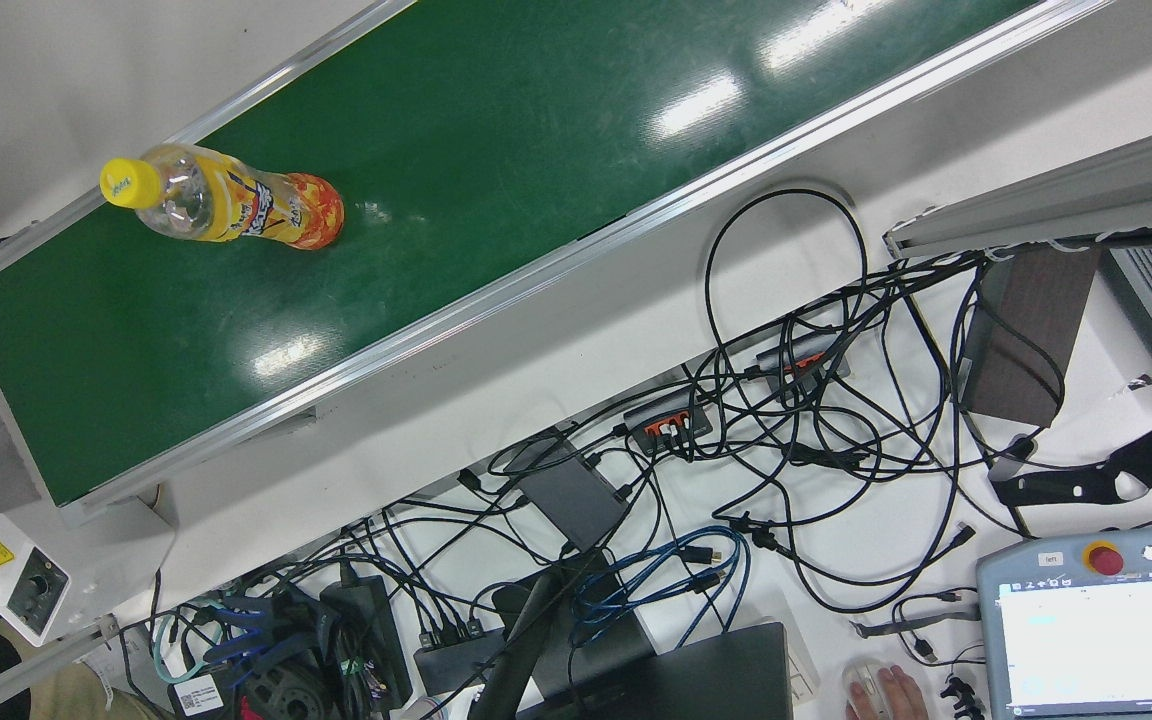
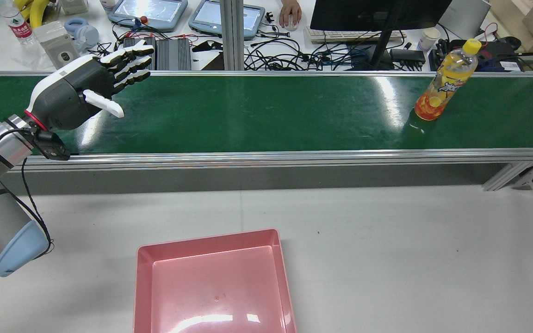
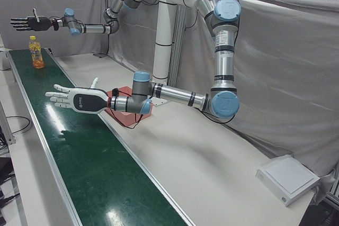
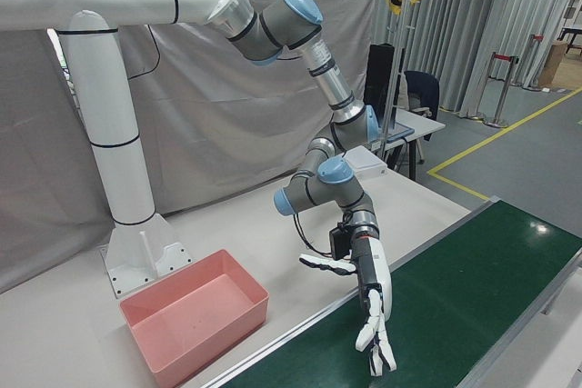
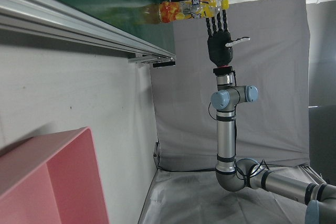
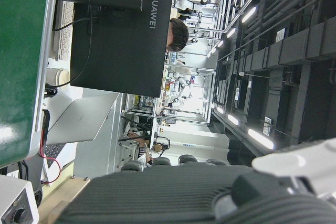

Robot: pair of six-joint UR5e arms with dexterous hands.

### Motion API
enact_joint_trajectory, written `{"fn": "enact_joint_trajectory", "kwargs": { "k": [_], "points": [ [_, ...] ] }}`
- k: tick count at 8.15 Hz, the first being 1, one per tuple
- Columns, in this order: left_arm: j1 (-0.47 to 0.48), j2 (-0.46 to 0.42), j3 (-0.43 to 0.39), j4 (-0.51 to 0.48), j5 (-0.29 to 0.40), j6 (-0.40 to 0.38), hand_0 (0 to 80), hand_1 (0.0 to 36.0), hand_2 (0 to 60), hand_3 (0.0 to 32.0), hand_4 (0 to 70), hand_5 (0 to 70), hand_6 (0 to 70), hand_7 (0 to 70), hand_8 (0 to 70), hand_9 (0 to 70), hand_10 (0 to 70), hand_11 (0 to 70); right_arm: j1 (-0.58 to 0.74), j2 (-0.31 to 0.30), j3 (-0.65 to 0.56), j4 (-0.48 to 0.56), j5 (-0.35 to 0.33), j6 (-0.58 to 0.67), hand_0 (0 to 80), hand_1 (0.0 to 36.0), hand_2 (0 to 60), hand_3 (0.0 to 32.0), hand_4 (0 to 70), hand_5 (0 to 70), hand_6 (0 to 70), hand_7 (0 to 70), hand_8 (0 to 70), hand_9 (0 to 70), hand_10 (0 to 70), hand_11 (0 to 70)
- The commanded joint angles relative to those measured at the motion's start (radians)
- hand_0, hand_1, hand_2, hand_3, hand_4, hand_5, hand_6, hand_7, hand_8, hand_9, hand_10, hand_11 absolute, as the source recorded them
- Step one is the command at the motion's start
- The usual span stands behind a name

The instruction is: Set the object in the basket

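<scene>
An orange drink bottle (image 2: 444,85) with a yellow cap stands upright near the right end of the green conveyor belt (image 2: 266,111); in the front view the bottle (image 1: 236,205) is alone on the belt. My left hand (image 2: 86,88) hovers open over the belt's left end, far from the bottle, fingers spread and holding nothing; the left hand (image 4: 373,302) also shows in the right-front view. My right hand (image 3: 27,23) is open in the air above and just beyond the bottle (image 3: 36,54). The pink basket (image 2: 206,240) sits empty on the white table before the belt.
Aluminium rails (image 2: 266,159) edge the belt. Beyond it lie tangled cables (image 1: 786,430), teach pendants (image 2: 148,11), a monitor (image 2: 377,14) and a person's hand on a mouse (image 2: 290,11). The white pedestal (image 4: 118,179) stands behind the basket.
</scene>
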Motion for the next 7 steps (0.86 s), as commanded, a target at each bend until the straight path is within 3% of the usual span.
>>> {"fn": "enact_joint_trajectory", "kwargs": {
  "k": [1,7],
  "points": [
    [-0.001,0.0,0.0,0.0,0.0,-0.002,53.4,9.1,0.0,2.4,12.5,17.4,0.7,0.0,6.1,5.9,6.1,10.2,0.0,0.0,-0.001,0.0,0.0,0.0,0.0,0.0,0.0,0.0,0.0,0.0,0.0,0.0,0.0,0.0,0.0,0.0],
    [-0.006,0.0,0.0,0.0,0.0,-0.003,53.6,9.7,0.0,1.8,12.6,17.6,0.9,0.0,6.0,5.6,6.0,10.1,-0.002,0.0,-0.004,0.0,0.0,-0.002,0.0,0.0,0.0,0.0,0.0,0.0,0.0,0.0,0.0,0.0,0.0,0.0]
  ]
}}
